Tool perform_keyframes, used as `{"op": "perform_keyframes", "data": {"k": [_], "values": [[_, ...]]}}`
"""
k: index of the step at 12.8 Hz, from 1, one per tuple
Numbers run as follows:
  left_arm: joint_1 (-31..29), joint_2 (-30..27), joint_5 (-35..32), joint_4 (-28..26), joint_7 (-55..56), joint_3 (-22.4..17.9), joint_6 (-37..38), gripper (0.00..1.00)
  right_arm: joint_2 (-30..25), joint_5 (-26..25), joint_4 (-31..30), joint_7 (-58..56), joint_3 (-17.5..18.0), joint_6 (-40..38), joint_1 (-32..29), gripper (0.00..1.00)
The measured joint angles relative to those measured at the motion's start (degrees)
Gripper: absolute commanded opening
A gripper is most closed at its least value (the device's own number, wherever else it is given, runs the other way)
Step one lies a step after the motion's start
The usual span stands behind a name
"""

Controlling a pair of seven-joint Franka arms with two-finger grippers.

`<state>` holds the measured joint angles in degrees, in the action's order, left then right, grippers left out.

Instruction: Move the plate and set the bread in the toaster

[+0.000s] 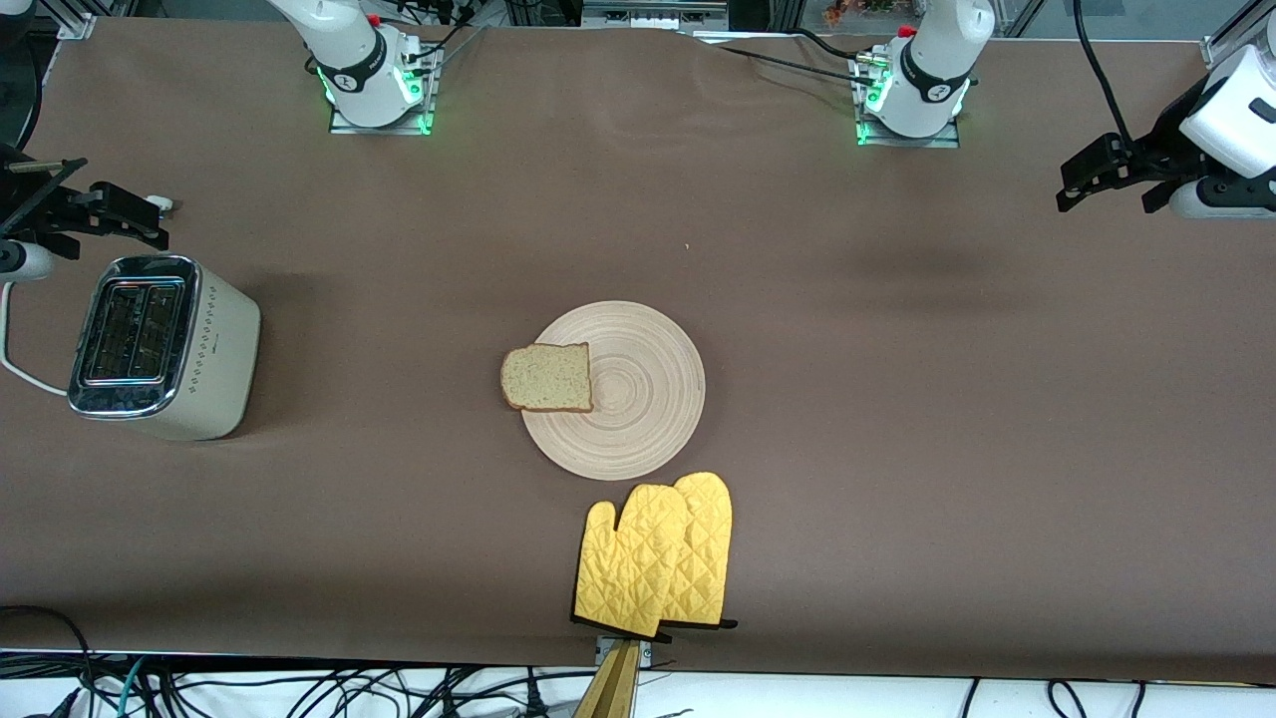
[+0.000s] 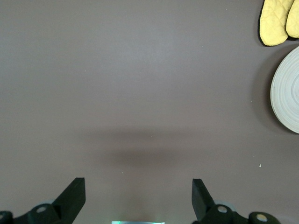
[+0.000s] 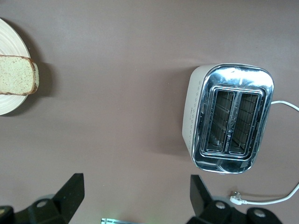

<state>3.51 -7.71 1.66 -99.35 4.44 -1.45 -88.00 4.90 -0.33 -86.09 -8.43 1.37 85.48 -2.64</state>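
The pale wooden plate [image 1: 638,399] lies at the table's middle. The bread [image 1: 546,378] lies flat on the plate's rim toward the right arm's end and overhangs it a little. The cream toaster [image 1: 164,347] stands at the right arm's end with both slots empty. My right gripper [image 1: 100,224] is open and empty over bare table beside the toaster. Its wrist view shows the toaster [image 3: 231,119], the bread [image 3: 17,74] and the plate [image 3: 9,42]. My left gripper [image 1: 1107,189] is open and empty over the left arm's end of the table. Its wrist view shows the plate's edge [image 2: 287,93].
Two yellow oven mitts [image 1: 658,558] lie nearer the front camera than the plate, almost touching it, and also show in the left wrist view [image 2: 278,21]. The toaster's white cord [image 1: 10,349] loops round on the table, and its plug [image 3: 236,199] lies beside the toaster.
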Motion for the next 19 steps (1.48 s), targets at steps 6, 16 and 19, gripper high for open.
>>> {"op": "perform_keyframes", "data": {"k": [6, 16, 19], "values": [[-0.1, 0.0, 0.0, 0.0, 0.0, 0.0, 0.6, 1.00, 0.0, 0.0, 0.0, 0.0, 0.0, 0.0, -0.1, 1.00], [-0.2, 0.2, 0.0, 0.4, 0.0, 0.0, 0.6, 1.00, 0.0, 0.0, 0.0, 0.0, 0.0, 0.0, -0.1, 1.00], [-0.2, 0.7, 0.0, 1.3, 0.0, 0.0, 0.6, 1.00, 0.0, 0.0, 0.0, 0.0, 0.0, 0.0, -0.1, 1.00]]}}
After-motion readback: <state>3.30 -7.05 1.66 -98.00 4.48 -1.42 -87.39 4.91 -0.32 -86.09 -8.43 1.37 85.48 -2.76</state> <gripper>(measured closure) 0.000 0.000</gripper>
